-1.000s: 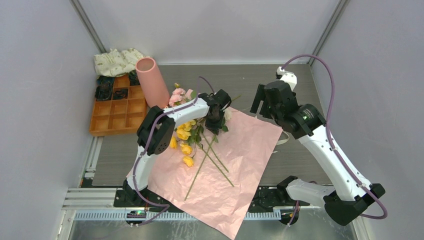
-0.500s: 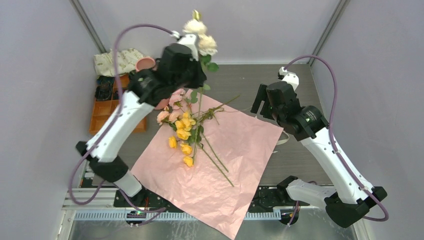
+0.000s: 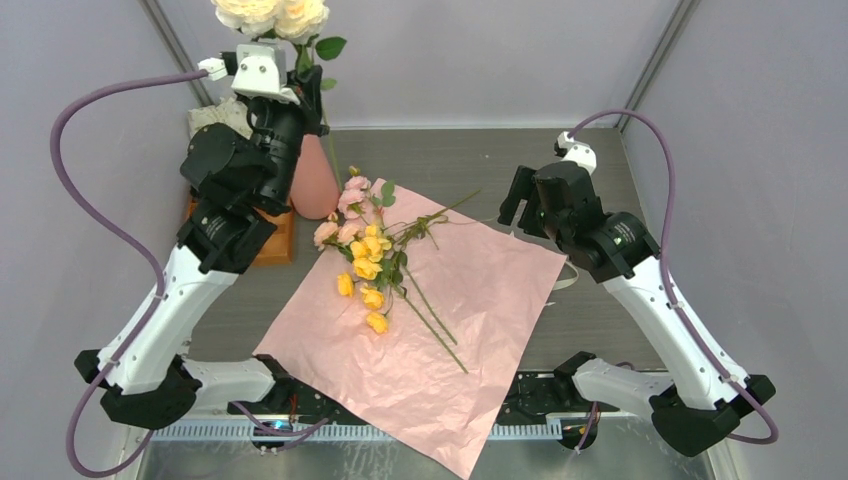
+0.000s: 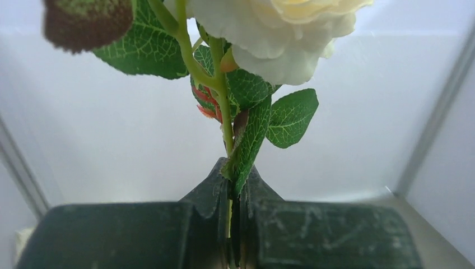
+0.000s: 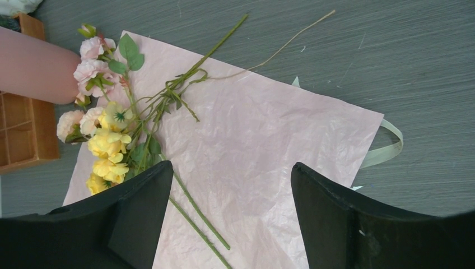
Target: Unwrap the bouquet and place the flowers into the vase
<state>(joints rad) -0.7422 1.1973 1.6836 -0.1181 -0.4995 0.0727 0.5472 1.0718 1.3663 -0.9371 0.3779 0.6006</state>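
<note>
The bouquet lies unwrapped: pink roses [image 3: 352, 195] and yellow roses [image 3: 368, 265] rest with their green stems on the flat pink paper [image 3: 480, 290]. My left gripper [image 3: 308, 92] is raised high at the back left, shut on the stem [image 4: 224, 106] of the cream roses [image 3: 270, 15], which point upward. The stem's lower end hangs by the salmon-pink vase [image 3: 315, 185], whose mouth is hidden behind the left arm. My right gripper [image 5: 231, 171] hovers open over the paper's right part, with nothing between its fingers.
An orange compartment tray [image 3: 275, 245] stands left of the vase, with a patterned cloth [image 3: 205, 120] behind it. A cream ribbon [image 5: 386, 148] pokes out from under the paper's right edge. Grey walls close in on three sides.
My left arm has lifted the cream roses off the paper and swung them up and left, to above the vase. The right arm has hardly moved.
</note>
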